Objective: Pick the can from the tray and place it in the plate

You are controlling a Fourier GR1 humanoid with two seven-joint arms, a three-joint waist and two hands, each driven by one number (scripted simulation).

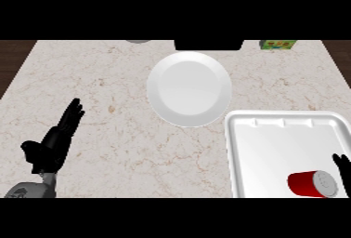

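A red can [313,184] with a grey lid lies on its side in the near right corner of the white tray [274,139]. The white plate [188,88] sits on the counter up and to the left of the tray, with nothing on it. My right hand [341,163] shows only as dark fingertips at the right edge, just above and right of the can; its pose is hidden. My left hand [56,139] rests open at the lower left, fingers straight and pointing up, far from the can.
A green box [278,44] stands at the counter's far edge on the right. A dark block [208,45] sits at the far edge behind the plate, and a grey object [138,41] peeks in to its left. Marble counter lies between my left hand and the plate.
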